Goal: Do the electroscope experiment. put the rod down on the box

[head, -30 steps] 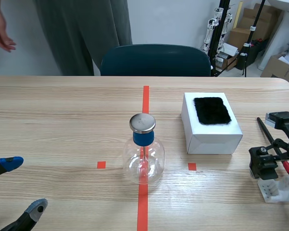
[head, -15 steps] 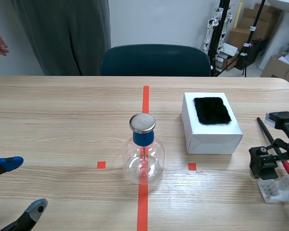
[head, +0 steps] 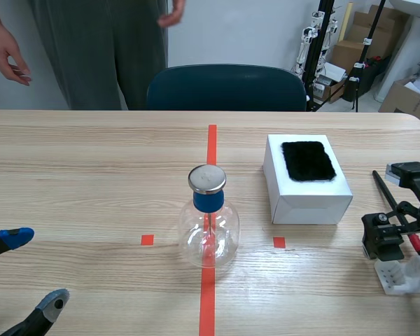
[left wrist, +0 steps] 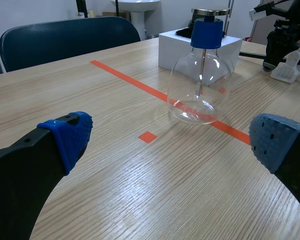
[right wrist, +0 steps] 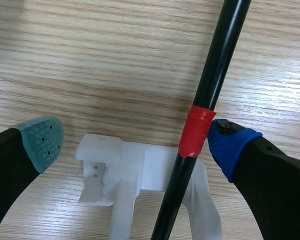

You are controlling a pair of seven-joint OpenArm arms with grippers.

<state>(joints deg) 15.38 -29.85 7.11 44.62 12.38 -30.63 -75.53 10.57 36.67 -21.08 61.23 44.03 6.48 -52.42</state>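
One rod (right wrist: 217, 60), one box (head: 308, 192), one glass flask (head: 208, 234).
The left gripper (left wrist: 172, 140) is spread wide and empty; the right gripper (right wrist: 135, 141) is wide too, its blue pad (right wrist: 230, 145) against the rod.

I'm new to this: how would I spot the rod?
Find the white box right of the red centre line. Nearer the robot and further right, a white plastic stand carries the rod: thin, black, with one red band.

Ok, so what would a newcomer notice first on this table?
The clear glass flask with blue collar and metal cap, standing on the red tape line. To its right sits a white box topped with a black fuzzy pad. At the open right end effector, a red-banded black rod rests across a white stand.
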